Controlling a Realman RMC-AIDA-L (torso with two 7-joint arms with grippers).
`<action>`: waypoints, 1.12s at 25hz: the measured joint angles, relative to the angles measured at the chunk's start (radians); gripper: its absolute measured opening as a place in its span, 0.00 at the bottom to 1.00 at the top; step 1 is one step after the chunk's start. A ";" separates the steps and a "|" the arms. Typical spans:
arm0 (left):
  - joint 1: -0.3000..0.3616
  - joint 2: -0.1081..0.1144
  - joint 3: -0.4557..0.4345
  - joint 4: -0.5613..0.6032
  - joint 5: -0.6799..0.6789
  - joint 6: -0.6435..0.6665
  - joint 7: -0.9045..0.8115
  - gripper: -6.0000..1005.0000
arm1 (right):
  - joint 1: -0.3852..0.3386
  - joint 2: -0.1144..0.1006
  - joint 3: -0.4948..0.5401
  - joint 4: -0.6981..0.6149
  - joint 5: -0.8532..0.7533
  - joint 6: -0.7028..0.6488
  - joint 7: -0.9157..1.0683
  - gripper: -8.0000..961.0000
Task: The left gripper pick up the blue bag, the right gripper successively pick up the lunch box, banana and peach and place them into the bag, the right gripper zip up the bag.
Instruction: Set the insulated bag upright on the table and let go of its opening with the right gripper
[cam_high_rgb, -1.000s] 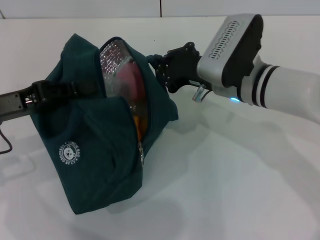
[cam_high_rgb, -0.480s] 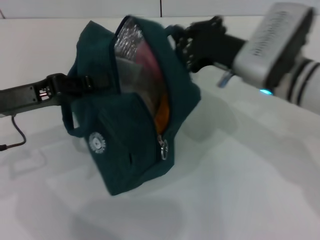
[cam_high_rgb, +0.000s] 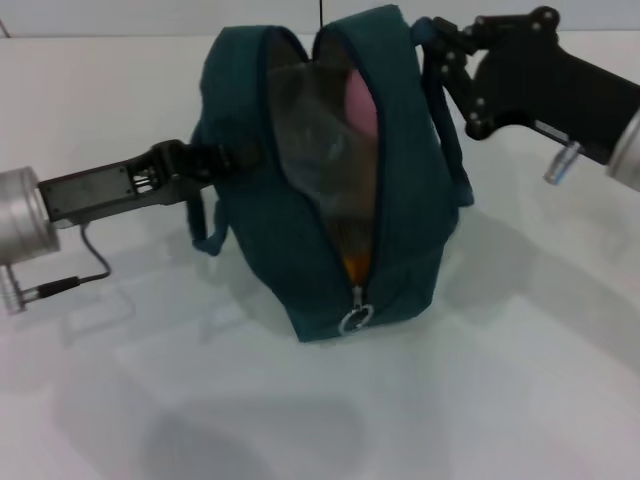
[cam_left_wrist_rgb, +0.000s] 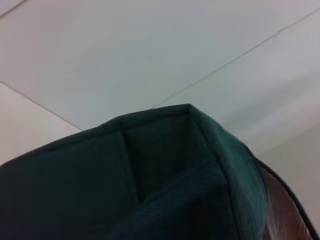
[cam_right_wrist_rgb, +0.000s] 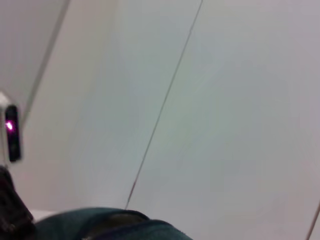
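Note:
The blue bag stands upright on the white table, its unzipped opening facing me. Inside it a pink peach shows near the top and an orange bit of the banana shows low down. A pale shiny surface fills the rest of the opening, and I cannot pick out the lunch box there. The ring zip pull hangs at the near bottom end. My left gripper is shut on the bag's left side by its handle. My right gripper grips the bag's upper right handle. Teal fabric of the blue bag fills the lower part of the left wrist view.
The white table runs all around the bag. A cable trails from the left arm at the left edge. The right wrist view shows the bag's rim below a pale seamed surface, and part of the robot at the left edge.
Both arms have swung the bag from lying tilted on its side to standing upright, and it shifted right. The right gripper rose toward the far right and the left gripper came further in.

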 joint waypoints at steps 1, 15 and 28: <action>-0.007 -0.001 0.000 -0.011 0.001 -0.007 0.000 0.03 | -0.005 0.000 0.011 0.005 -0.004 -0.019 0.008 0.06; -0.089 -0.012 0.040 -0.156 -0.008 -0.016 0.029 0.04 | -0.023 0.000 0.144 0.097 -0.127 -0.117 0.162 0.07; -0.127 -0.017 0.049 -0.225 -0.033 -0.039 0.085 0.04 | -0.017 0.000 0.176 0.109 -0.143 -0.134 0.164 0.10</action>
